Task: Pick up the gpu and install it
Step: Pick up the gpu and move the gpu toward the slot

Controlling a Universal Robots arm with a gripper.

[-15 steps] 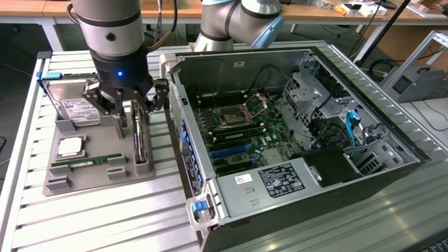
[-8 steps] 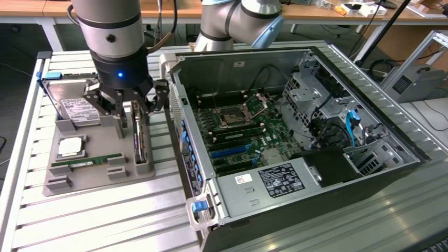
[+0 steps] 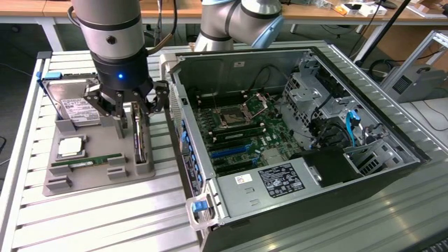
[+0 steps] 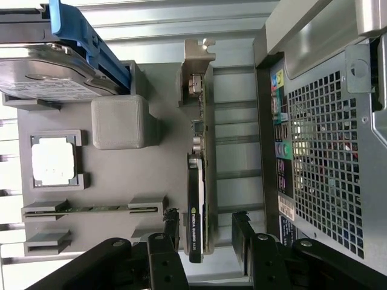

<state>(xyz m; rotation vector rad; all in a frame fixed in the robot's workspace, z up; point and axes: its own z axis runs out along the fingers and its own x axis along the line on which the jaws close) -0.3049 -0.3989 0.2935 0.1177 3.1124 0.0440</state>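
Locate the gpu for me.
The gpu stands edge-on in the grey tray, on the exterior view's left of the computer case, with the open gripper over it.

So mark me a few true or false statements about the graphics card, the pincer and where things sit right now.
1. The gpu stands on edge in the gray tray. True.
2. The pincer is clamped shut on the gpu. False: it is open, with one finger on each side of the card's end and a gap showing on both sides.
3. The gpu is seated inside the computer case. False: it sits in the tray beside the open case.
4. The hard drive lies in the same tray as the gpu. True.
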